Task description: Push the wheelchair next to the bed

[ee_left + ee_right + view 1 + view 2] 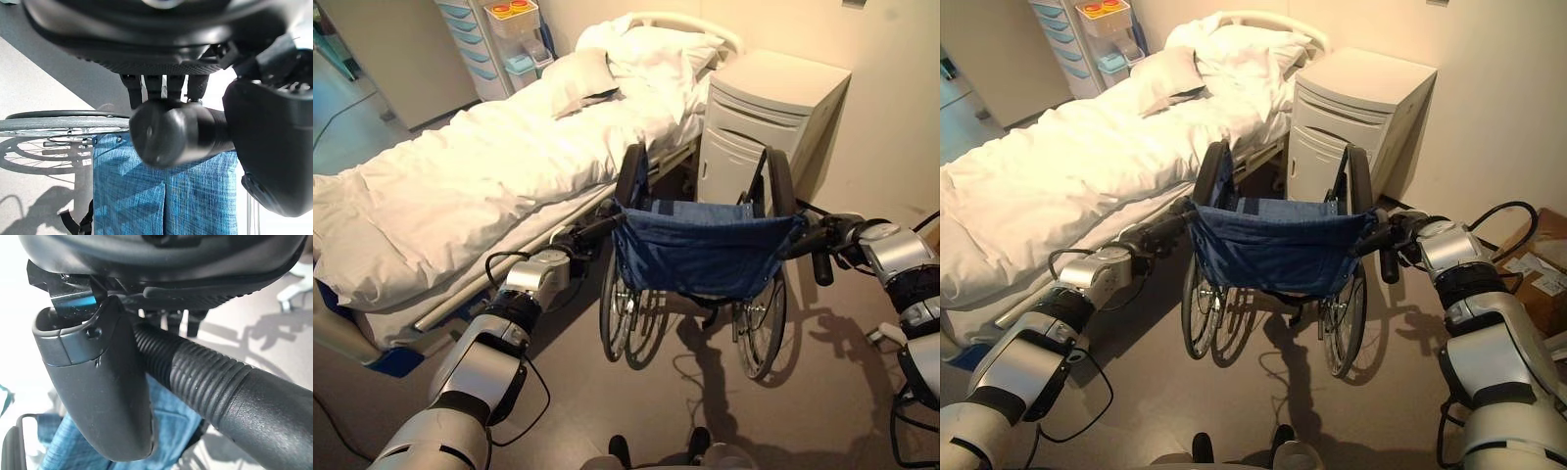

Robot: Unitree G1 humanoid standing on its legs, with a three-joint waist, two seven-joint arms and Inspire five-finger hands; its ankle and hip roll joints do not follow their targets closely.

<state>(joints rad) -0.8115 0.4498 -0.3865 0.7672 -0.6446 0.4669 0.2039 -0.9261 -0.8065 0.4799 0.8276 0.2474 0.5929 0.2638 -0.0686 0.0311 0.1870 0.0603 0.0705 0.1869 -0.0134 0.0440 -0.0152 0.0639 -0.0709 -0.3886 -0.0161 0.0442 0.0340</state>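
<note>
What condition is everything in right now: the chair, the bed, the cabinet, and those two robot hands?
Wheelchair: upright, unfolded, seat empty, beside the bed.
Bed: covered with rumpled white bedding, unoccupied.
Bedside cabinet: door and drawer closed.
Left robot hand: partly open at the left push handle.
Right robot hand: partly open at the right push handle.

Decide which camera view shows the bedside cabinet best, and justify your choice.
The left eye view: the bedside cabinet stands whole beyond the wheelchair, beside the bed. The right eye view shows it too, slightly more hidden by the wheelchair. The wrist views show handles and blue fabric instead.
</note>
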